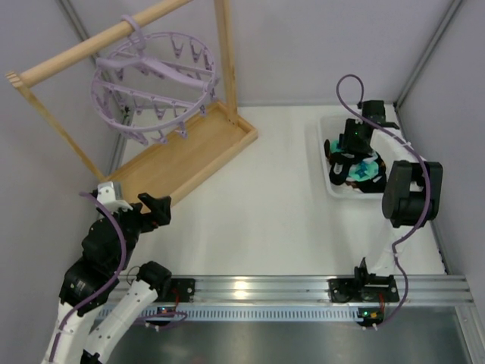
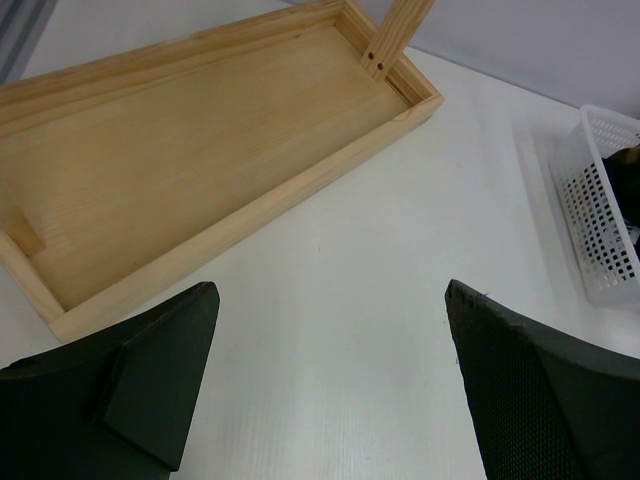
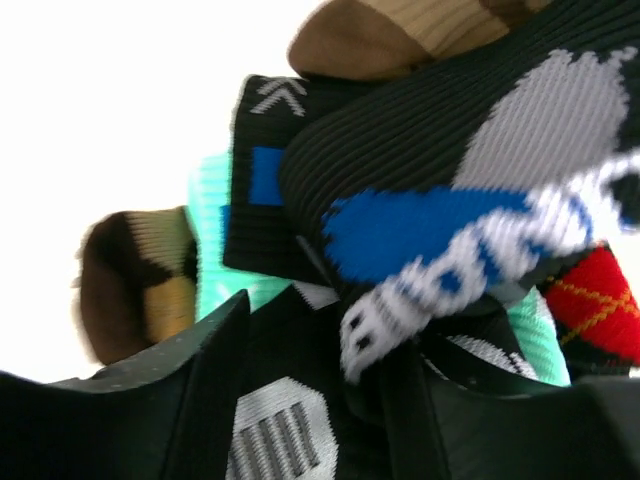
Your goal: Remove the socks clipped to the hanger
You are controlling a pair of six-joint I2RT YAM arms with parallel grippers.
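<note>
right of the wooden tray (image 1: 182,163), socks (image 1: 365,171) crowd a white basket (image 1: 320,155).

A lavender hanger (image 1: 155,87) hangs by its hook from a wooden rod (image 1: 83,47) above a wooden tray (image 1: 189,152) at the far left of the counter (image 1: 258,220). On the right, the right fingers (image 1: 342,161) reach down among socks (image 1: 366,168) piled in a white basket (image 1: 322,129). The left fingers (image 1: 155,206) hover by the tray's near end.

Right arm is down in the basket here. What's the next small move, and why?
Probably lift the right gripper straight up out of the basket. Its jaws stand apart over the socks piled there, so the drop looks done, and no sock shows on the hanger. The left gripper hangs open near the wooden tray.
</note>
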